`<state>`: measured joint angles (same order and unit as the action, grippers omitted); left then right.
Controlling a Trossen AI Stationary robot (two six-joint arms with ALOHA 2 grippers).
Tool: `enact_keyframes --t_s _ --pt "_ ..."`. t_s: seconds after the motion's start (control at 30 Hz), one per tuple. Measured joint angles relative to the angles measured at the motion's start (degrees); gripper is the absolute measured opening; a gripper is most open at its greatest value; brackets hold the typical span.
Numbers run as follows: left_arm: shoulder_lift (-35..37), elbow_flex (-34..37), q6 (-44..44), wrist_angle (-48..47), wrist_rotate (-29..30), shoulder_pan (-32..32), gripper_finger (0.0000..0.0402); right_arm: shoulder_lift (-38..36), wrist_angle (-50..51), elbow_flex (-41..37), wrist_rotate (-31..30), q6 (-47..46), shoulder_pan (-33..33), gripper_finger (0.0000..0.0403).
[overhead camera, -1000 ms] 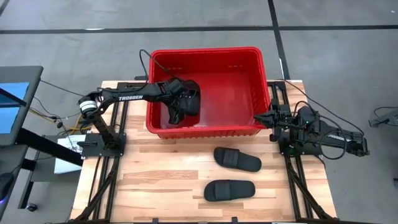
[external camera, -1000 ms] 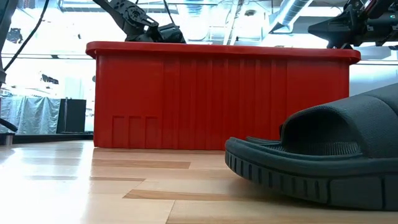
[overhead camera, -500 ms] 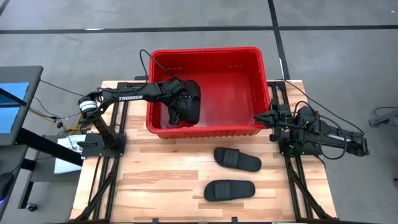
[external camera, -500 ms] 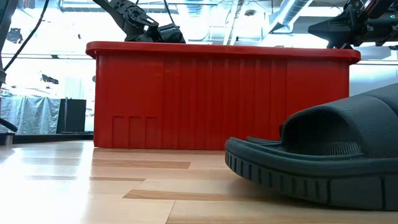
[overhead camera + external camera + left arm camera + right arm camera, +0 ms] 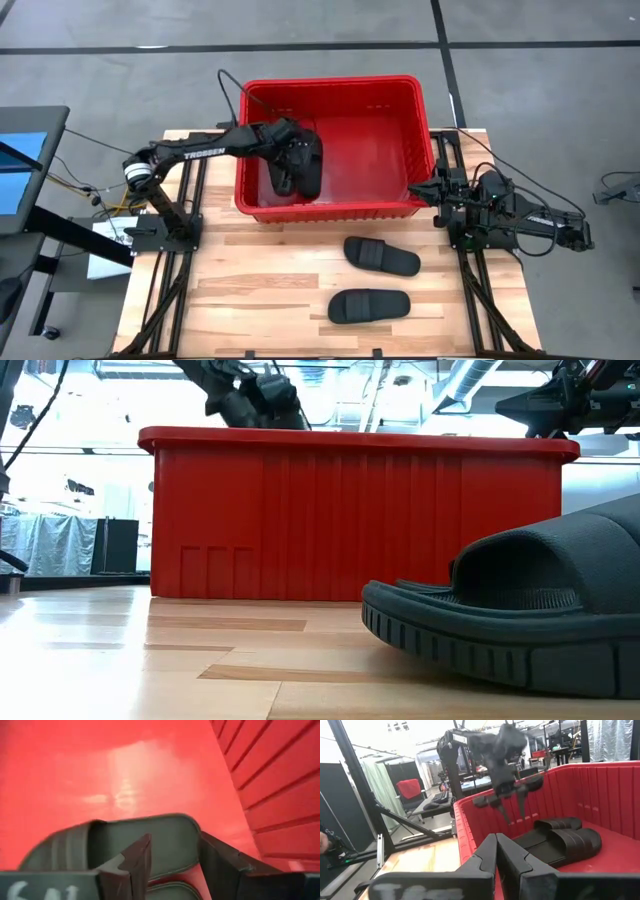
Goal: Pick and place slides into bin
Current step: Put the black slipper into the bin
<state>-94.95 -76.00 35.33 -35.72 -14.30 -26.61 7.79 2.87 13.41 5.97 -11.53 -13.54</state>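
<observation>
Two black slides [image 5: 570,842] lie side by side on the floor of the red bin [image 5: 330,85], in its left half [image 5: 308,175]. My left gripper [image 5: 512,809] hangs open just above them, fingers pointing down and clear of the straps; its wrist view shows one slide [image 5: 145,837] below the spread fingers. Two more slides [image 5: 381,256] [image 5: 369,305] rest sole-down on the wooden table in front of the bin. My right gripper [image 5: 415,188] is shut and waits over the bin's near right corner.
The bin's right half is bare red floor [image 5: 375,150]. Its tall walls [image 5: 350,520] stand between the arms and the table's near part. One slide [image 5: 520,620] lies close to the low camera. Bare wood lies at the table's near left [image 5: 230,300].
My left gripper has opened and let go of the slide it carried, then risen a little above the bin's floor. The slide now lies in the bin beside the other one. My right arm has kept still.
</observation>
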Motion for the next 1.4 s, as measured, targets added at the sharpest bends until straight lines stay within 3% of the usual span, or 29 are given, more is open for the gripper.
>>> enact_keyframes --t_s 0.2,0.37,0.57,0.67,0.93,1.4 --pt "3.5 -9.8 -6.9 -4.8 -0.4 0.2 0.0149 0.0 0.0 0.0 0.0 0.0 0.0 0.0" --pt "9.2 -17.1 -17.7 -5.7 -5.6 0.2 0.0149 0.0 0.0 0.0 0.0 0.0 0.0 0.0" --pt "20.6 -16.5 -26.2 2.8 -9.6 0.6 0.0149 0.0 0.0 0.0 0.0 0.0 0.0 0.0" --pt "27.7 -10.2 -28.9 11.7 -10.0 2.3 0.0149 0.0 0.0 0.0 0.0 0.0 0.0 0.0" --pt "44.0 16.0 -36.5 41.9 -10.1 8.0 0.0149 0.0 0.0 0.0 0.0 0.0 0.0 0.0" --pt "68.6 39.3 -39.2 46.0 -6.0 9.6 0.0149 0.0 0.0 0.0 0.0 0.0 0.0 0.0"
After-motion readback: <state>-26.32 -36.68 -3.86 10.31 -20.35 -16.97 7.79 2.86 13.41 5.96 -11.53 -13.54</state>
